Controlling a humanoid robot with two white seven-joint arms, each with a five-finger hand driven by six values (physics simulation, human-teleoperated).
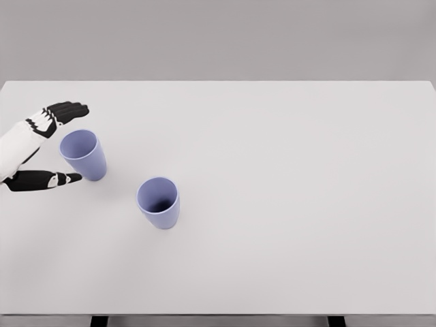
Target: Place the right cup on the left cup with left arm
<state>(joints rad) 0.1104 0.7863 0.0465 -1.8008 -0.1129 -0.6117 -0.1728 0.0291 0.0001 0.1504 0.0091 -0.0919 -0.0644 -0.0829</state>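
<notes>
Head view: your robot's left hand (42, 146), white with black fingers, lay spread and held nothing, its fingers (67, 110) and thumb (44, 180) bracketing the left lavender plastic cup (84, 154) without visibly touching it. The cup you were to move, the right lavender plastic cup (159, 201), stood upright, mouth up, on the plain white table (293, 191), down and to the right of that hand, with the left cup lying between them. Only the left arm showed; the right was out of frame. Reaching the right cup probably meant clearing the nearer one first. Behind the table stood a bare grey wall (218, 37).
</notes>
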